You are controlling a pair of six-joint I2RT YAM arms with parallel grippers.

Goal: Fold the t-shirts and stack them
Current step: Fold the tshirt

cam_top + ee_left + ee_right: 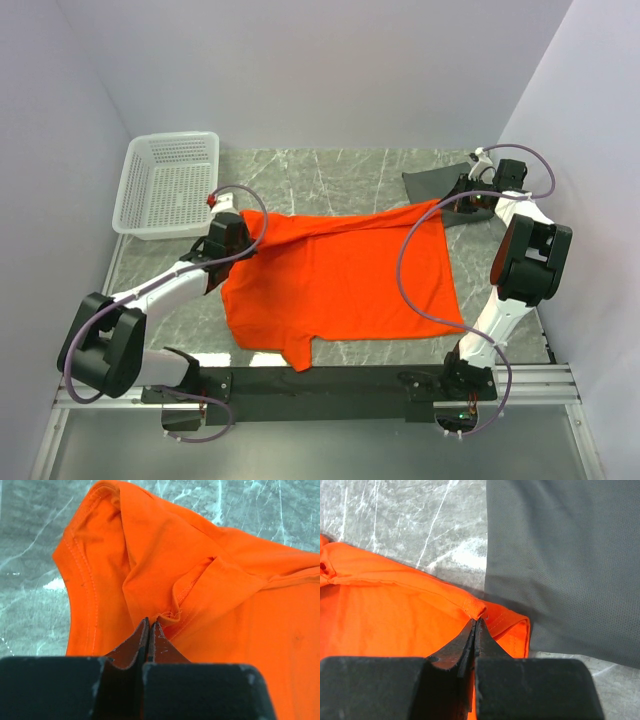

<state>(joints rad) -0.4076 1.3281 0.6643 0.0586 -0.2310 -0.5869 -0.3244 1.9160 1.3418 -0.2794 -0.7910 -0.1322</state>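
The orange t-shirt [340, 280] lies spread across the middle of the marble table, its far edge drawn taut between my two grippers. My left gripper [243, 228] is shut on a puckered fold at the shirt's far left corner [170, 615], jaws pressed together [150, 623]. My right gripper [452, 203] is shut on the hem at the far right corner [479, 609], jaws together [476, 622]. The dark grey t-shirt [425, 183] lies flat at the back right, and the orange corner overlaps its edge [570, 555].
A white lattice basket [172, 137] stands at the back left, close behind my left wrist. Pale walls close in the table on three sides. Bare marble [330, 175] shows behind the orange shirt, and the black mounting rail [330, 380] runs along the near edge.
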